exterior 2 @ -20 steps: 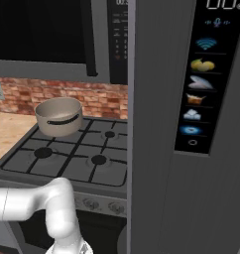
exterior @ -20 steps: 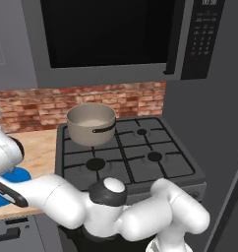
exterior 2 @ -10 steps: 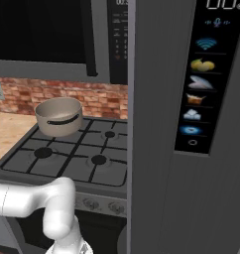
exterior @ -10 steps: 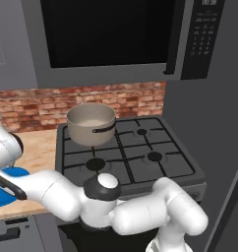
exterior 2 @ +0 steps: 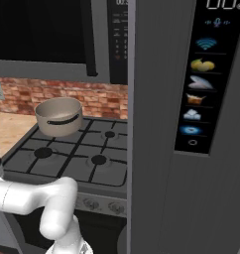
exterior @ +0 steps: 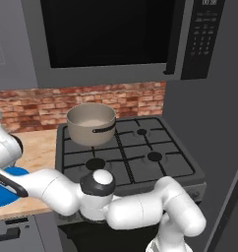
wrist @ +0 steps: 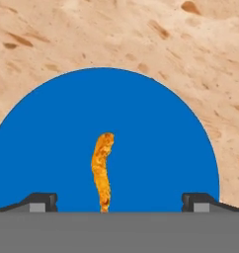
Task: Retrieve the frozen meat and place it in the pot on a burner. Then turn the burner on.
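Hand view: the gripper [wrist: 119, 200] is looking straight down, fingers spread wide and holding nothing.
Frozen meat [wrist: 102, 171]: lying near the middle of the blue plate [wrist: 52, 148], sitting between the two fingertips, so a straight drop should be bracketing it.
Plate: resting on the counter [exterior: 37, 147] left of the stove [exterior: 140, 152].
Pot [exterior: 91, 123]: waiting on the stove's back-left burner, open for the meat.
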### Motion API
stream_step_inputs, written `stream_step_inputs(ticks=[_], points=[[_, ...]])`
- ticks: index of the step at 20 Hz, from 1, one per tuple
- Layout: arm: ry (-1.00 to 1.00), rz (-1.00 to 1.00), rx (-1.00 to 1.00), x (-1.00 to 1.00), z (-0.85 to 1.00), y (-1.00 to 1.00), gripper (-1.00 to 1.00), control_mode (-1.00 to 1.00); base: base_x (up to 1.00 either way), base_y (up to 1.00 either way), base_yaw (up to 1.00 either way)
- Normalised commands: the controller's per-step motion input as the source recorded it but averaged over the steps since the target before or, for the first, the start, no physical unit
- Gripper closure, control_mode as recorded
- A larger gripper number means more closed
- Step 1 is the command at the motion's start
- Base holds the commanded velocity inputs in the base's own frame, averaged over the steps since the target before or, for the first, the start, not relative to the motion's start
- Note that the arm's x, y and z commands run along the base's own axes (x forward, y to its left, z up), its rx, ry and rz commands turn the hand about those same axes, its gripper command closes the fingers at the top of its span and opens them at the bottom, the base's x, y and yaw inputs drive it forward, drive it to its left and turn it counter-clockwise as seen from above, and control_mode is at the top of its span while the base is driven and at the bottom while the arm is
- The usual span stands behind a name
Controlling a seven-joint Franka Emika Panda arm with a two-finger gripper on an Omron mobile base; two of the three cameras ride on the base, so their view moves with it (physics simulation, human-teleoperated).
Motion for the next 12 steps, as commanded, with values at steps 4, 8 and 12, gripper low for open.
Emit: stream_step_inputs(ticks=[4, 8, 12], points=[[0.00, 0.00, -0.01, 0.05, -0.22, 0.25, -1.00, -1.00, 0.00, 0.00, 0.00], [0.00, 0.00, -0.01, 0.03, -0.12, 0.26, -1.00, -1.00, 0.00, 0.00, 0.00], [0.00, 0.00, -0.01, 0.00, -0.15, 0.08, -1.00, -1.00, 0.00, 0.00, 0.00]])
